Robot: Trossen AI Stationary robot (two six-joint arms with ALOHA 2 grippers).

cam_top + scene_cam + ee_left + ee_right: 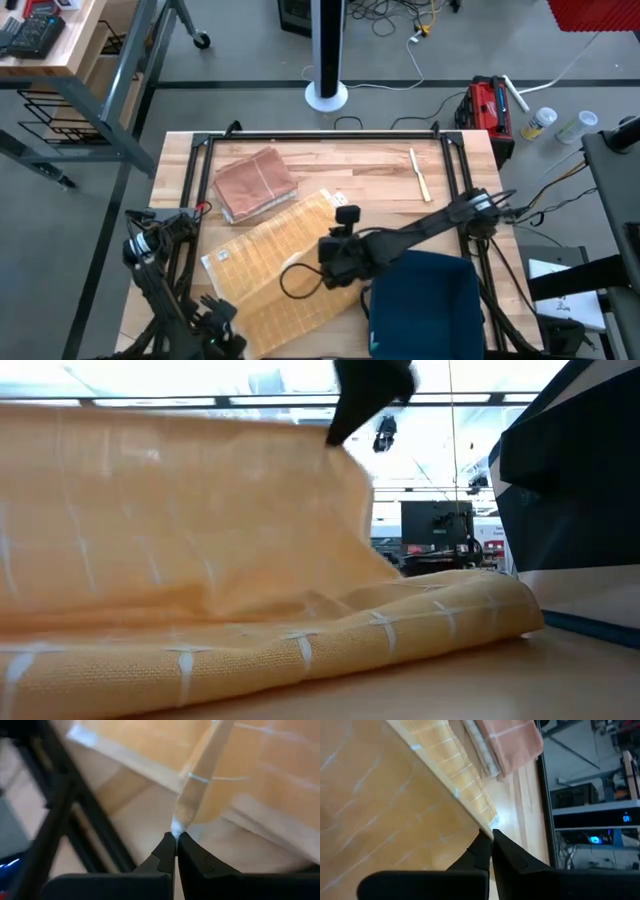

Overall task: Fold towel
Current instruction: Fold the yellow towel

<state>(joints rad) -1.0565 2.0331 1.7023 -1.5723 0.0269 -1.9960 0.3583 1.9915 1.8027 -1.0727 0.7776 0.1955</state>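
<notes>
The yellow towel point(275, 265) lies diagonally across the table point(350, 165). Right gripper point(335, 262) and left gripper point(175, 838) each pinch an edge, apparently lifting it. Both corners should travel level and together for a square fold.

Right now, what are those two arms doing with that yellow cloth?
They are folding a towel. Each arm has pinched a corner of the yellow towel: the left gripper and the right gripper are both shut on its edge, lifting part of it off the wooden table. A folded pink towel lies farther back, and a dark blue bin sits beside the right arm.
</notes>
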